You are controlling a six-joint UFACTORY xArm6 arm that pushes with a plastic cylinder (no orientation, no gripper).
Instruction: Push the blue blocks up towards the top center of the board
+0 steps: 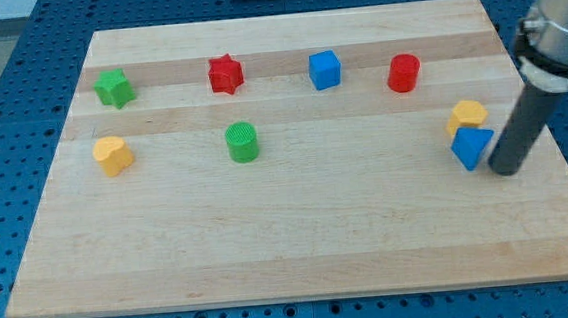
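A blue cube (325,69) sits near the view's top centre of the wooden board (300,248). A blue triangular block (472,147) lies at the view's right, just below and touching a yellow block (467,115). My tip (505,170) is at the end of the dark rod, right beside the blue triangular block on its right, very close to or touching it.
A green star (114,88), a red star (225,74) and a red cylinder (403,72) line the upper row. A yellow heart-like block (112,154) and a green cylinder (243,142) sit at mid-left. The board's right edge is near my tip.
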